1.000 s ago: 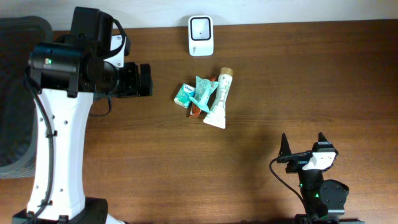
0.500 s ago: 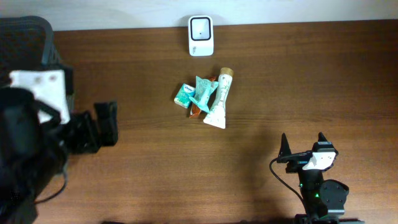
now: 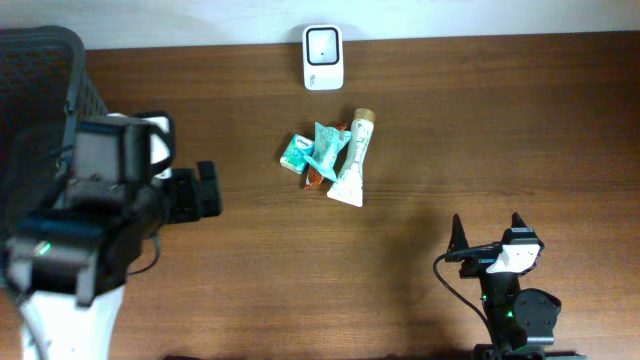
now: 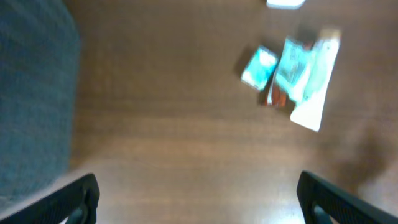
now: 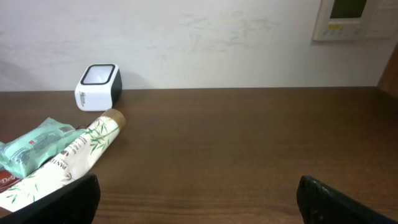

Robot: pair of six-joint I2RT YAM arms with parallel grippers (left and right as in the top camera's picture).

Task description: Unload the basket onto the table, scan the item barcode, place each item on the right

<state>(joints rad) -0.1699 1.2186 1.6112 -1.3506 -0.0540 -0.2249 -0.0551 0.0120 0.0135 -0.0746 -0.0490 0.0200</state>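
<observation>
Brown wood-grain table (image 3: pixel 500 120) fills your overhead view, backed by a pale wall (image 5: pixel 199 43). Nearest you, the right gripper (image 3: pixel 487 224) sits at the table's front edge, well to the right of the white scanner (image 3: pixel 322 57) and far on its near side. Its jaws are spread wide, holding and touching nothing. The left gripper (image 3: pixel 206 190) hangs left of the scanner and nearer than it. Its jaws are likewise fully parted and empty.

Just on the scanner's near side lies the cluster of items, apart from the scanner:
- a cream tube (image 3: pixel 354 160), cap end toward the scanner
- a teal packet (image 3: pixel 328 148) against the tube's left side
- a small teal box (image 3: pixel 296 151) left of the packet
- a red-brown wrapper (image 3: pixel 315 179) showing from under them

Far left of the scanner stands a dark mesh bin (image 3: pixel 60 40).

Your right wrist view alone shows the leaf print on the tube and a wall panel (image 5: pixel 348 18) high to the scanner's right. Your left wrist view is blurred, so you get the cluster only as colour patches. Only the overhead view shows you both arms at once.
</observation>
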